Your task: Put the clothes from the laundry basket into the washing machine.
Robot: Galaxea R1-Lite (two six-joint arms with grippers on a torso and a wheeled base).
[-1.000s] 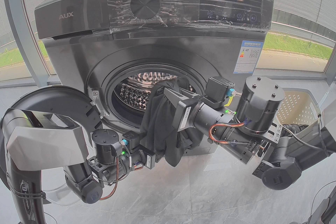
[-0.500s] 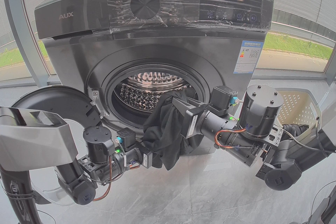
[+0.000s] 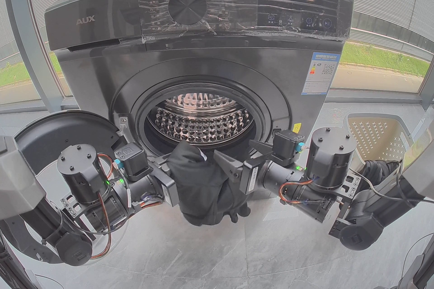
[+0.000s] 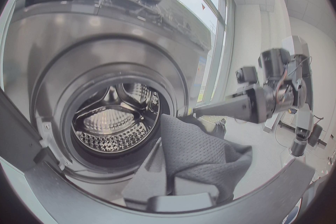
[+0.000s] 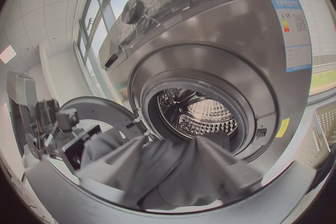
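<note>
A dark garment hangs bunched in front of the washing machine, just below the rim of its open drum. My left gripper is shut on the garment's left side, with the mesh cloth draped over its fingers. From the other side my right gripper is opening on the same garment, which lies between and below its fingers. No cloth lies inside the steel drum. The white laundry basket stands on the floor at the right.
The machine's round door is swung open to the left, behind my left arm. Grey tiled floor lies in front of the machine. Windows run behind and beside it.
The garment has come down from the drum opening to below its rim. My right gripper dropped and drew back with it, while my left arm rose and swung in to the cloth's left side.
</note>
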